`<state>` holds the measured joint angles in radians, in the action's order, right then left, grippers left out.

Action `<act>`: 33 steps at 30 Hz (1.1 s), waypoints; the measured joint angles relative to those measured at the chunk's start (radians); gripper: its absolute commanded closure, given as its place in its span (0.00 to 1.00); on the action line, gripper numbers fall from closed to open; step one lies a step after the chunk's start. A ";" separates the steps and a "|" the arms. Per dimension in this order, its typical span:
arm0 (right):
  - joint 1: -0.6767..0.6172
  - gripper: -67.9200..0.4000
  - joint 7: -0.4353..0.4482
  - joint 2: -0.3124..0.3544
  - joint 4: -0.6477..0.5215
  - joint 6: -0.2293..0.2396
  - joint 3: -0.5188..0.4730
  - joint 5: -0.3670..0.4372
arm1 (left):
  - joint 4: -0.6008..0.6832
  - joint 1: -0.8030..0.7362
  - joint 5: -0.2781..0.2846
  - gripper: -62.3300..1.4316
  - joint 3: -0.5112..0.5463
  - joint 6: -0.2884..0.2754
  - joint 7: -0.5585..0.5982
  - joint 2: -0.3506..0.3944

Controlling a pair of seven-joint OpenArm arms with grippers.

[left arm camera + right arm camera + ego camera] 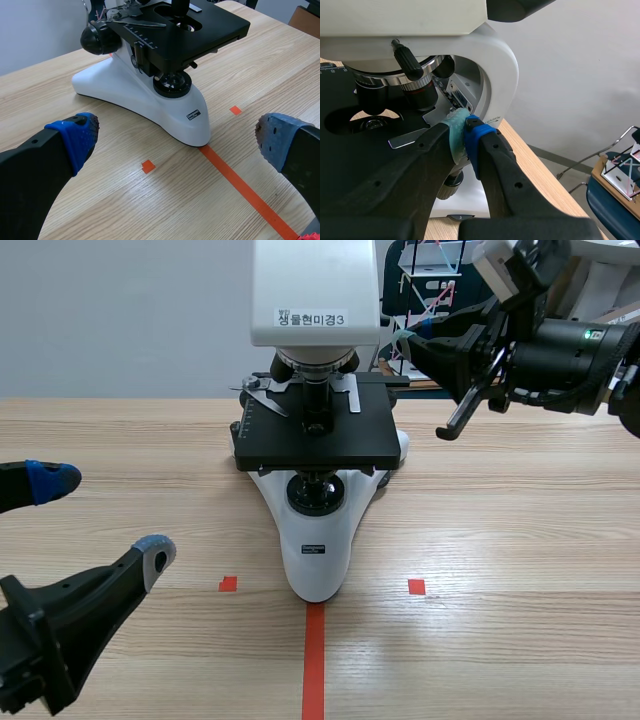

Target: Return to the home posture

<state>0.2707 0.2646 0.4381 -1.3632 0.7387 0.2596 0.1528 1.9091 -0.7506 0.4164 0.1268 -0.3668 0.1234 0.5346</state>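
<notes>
Right pincer [412, 340], upper right, is sitting closed and empty, likely needing withdrawal from the microscope [318, 540]; left pincer [105, 516], lower left, is gaping empty.

Scene view: low between the arms, facing across the table [520, 540]; microscope [318, 440] front-on, at middle distance.
Left wrist view: over the left gripper [178, 137], facing forward and down, near the base [150, 107], from its front corner.
Right wrist view: raised, over the right gripper [465, 131], very close to stage [335, 95] and objectives [417, 92], from the side.
Shared: stage in all three; base and tape marks [314, 660] in scene and left wrist views.
</notes>
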 measured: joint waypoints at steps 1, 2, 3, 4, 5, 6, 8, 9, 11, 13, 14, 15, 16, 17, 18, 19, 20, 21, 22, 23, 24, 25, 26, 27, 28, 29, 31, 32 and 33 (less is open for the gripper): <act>0.000 0.99 0.000 0.000 0.000 0.000 0.000 0.000 | 0.000 0.000 0.000 0.00 0.000 0.000 0.000 0.000; 0.000 0.99 0.000 0.000 0.000 0.000 0.000 0.000 | 0.000 0.000 0.000 0.00 0.000 0.000 0.000 0.000; 0.000 0.99 0.000 0.000 0.000 0.000 0.000 0.000 | 0.000 0.000 0.000 0.00 0.000 0.000 0.000 0.000; -0.002 0.99 0.000 0.000 0.000 0.000 0.000 0.000 | 0.000 0.000 0.000 0.00 0.000 0.000 0.000 0.000; -0.003 0.99 0.000 0.000 0.000 0.000 0.000 0.000 | 0.000 0.000 0.000 0.00 0.000 0.000 0.000 0.000; -0.007 0.99 0.000 0.000 0.000 0.000 0.000 0.000 | 0.000 0.000 0.000 0.00 0.000 0.000 0.000 0.000; -0.023 0.99 0.001 0.003 -0.001 0.000 0.000 0.000 | 0.000 0.000 0.000 0.00 0.000 0.000 0.000 0.000; -0.036 0.98 0.003 0.007 -0.002 0.000 0.000 0.000 | 0.000 0.000 0.000 0.00 0.000 0.000 0.000 0.000; -0.079 0.96 0.018 0.025 -0.016 -0.002 -0.003 0.000 | 0.000 0.000 0.000 0.00 0.000 0.000 0.000 0.000; -0.151 0.93 0.055 0.042 -0.042 -0.029 -0.027 -0.002 | 0.000 0.000 0.000 0.00 0.000 0.000 0.000 0.000; -0.196 0.91 0.083 0.048 -0.058 -0.055 -0.051 -0.003 | 0.000 0.000 0.000 0.00 0.000 0.000 0.000 0.000; -0.243 0.90 0.110 0.055 -0.077 -0.068 -0.080 -0.004 | 0.000 0.000 0.000 0.00 0.000 0.000 0.000 0.000; -0.292 0.89 0.140 0.060 -0.096 -0.073 -0.114 -0.004 | 0.000 0.000 0.000 0.00 0.000 0.000 0.000 0.000; -0.340 0.87 0.169 0.062 -0.114 -0.078 -0.147 -0.004 | 0.000 0.000 0.000 0.00 0.000 0.000 0.000 0.000; -0.395 0.83 0.205 0.064 -0.137 -0.090 -0.182 -0.004 | 0.000 0.000 0.000 0.00 0.000 0.000 0.000 0.000; -0.441 0.79 0.230 0.064 -0.158 -0.092 -0.209 -0.004 | 0.000 0.000 0.001 0.00 0.000 0.000 0.000 0.000; -0.492 0.72 0.265 0.066 -0.180 -0.095 -0.237 -0.004 | 0.000 0.000 0.001 0.00 0.000 0.000 0.000 0.000; -0.541 0.62 0.299 0.067 -0.202 -0.094 -0.259 -0.004 | 0.000 0.000 0.001 0.00 0.000 0.000 0.000 0.000; -0.596 0.51 0.327 0.067 -0.228 -0.095 -0.283 -0.003 | 0.000 0.000 0.000 0.00 0.000 0.000 0.000 0.000; -0.643 0.41 0.342 0.067 -0.249 -0.094 -0.301 -0.003 | 0.000 0.000 0.000 0.00 0.000 0.000 0.000 0.000; -0.695 0.32 0.355 0.066 -0.272 -0.094 -0.320 -0.004 | 0.000 0.000 0.000 0.00 0.000 0.000 0.000 0.000; -0.745 0.24 0.367 0.066 -0.291 -0.093 -0.338 -0.002 | 0.000 0.000 0.000 0.00 0.000 0.000 0.000 0.000; -0.796 0.20 0.365 0.066 -0.312 -0.091 -0.357 0.006 | 0.000 0.000 0.000 0.00 0.000 0.000 0.000 0.000; -0.845 0.18 0.363 0.066 -0.332 -0.092 -0.374 0.019 | 0.000 0.000 0.000 0.00 0.000 0.000 0.000 0.000; -0.895 0.18 0.363 0.066 -0.352 -0.092 -0.389 0.024 | 0.000 0.000 0.000 0.00 0.000 0.000 0.000 0.000; -0.941 0.18 0.363 0.066 -0.375 -0.092 -0.403 0.023 | 0.000 0.000 0.000 0.00 0.000 0.000 0.000 0.000; -1.030 0.18 0.362 0.066 -0.421 -0.091 -0.421 0.023 | 0.000 0.000 0.000 0.00 0.000 0.000 0.000 0.000; -1.069 0.18 0.362 0.066 -0.442 -0.091 -0.424 0.023 | 0.000 0.000 0.000 0.00 0.000 0.000 0.000 0.000; -1.101 0.18 0.362 0.066 -0.462 -0.090 -0.424 0.023 | 0.000 0.000 0.000 0.00 0.000 0.000 0.000 0.000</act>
<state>-0.8303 0.6262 0.5045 -1.8248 0.6487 -0.1646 0.1757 1.9091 -0.7506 0.4164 0.1268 -0.3668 0.1234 0.5346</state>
